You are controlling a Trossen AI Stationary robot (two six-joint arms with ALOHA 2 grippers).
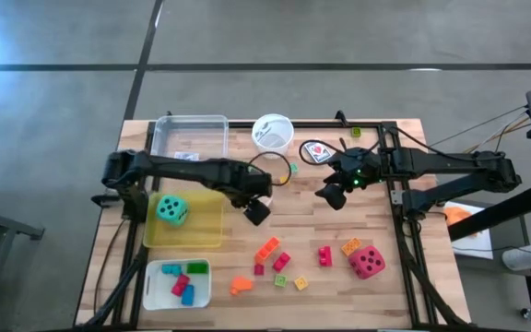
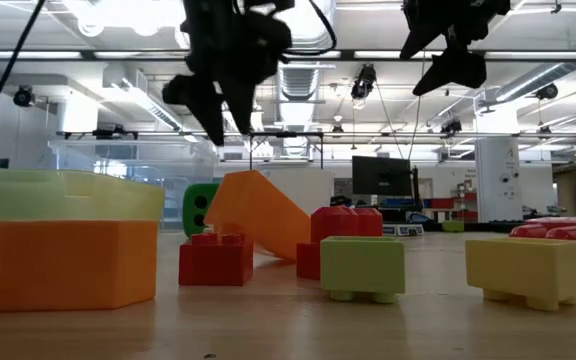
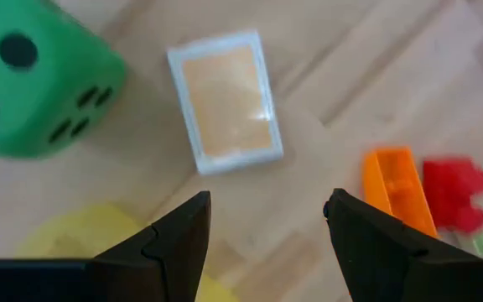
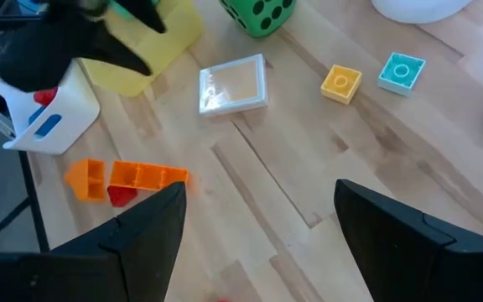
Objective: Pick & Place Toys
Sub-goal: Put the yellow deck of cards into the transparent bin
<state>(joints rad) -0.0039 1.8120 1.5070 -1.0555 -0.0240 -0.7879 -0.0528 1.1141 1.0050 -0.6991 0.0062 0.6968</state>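
Left gripper (image 1: 257,211) is held above mid-table in the high view, jaws parted, nothing gripped. In its wrist view, a card pack (image 3: 225,101) is seen lying flat on the wood ahead of the open fingers (image 3: 174,243), with a green die (image 3: 32,80) at upper left of that frame; probably the pack is the next target, though the view is blurred.

Right gripper (image 1: 332,195) is held right of centre in the high view, also open and empty.

Sorted so far, judged from the high view:
- a teal die (image 1: 172,210) sits in the yellow tray (image 1: 206,235)
- a few teal, red and green blocks lie in the white tray (image 1: 201,293) at lower left

Left to do:
- red die (image 1: 367,262) on the table at lower right
- loose blocks spread across lower centre, among them an orange block (image 1: 266,247) and a red block (image 1: 324,255)
- the card pack, untouched

Clear tray (image 1: 159,138) at upper left: contents not readable.

Task is judged well under half done
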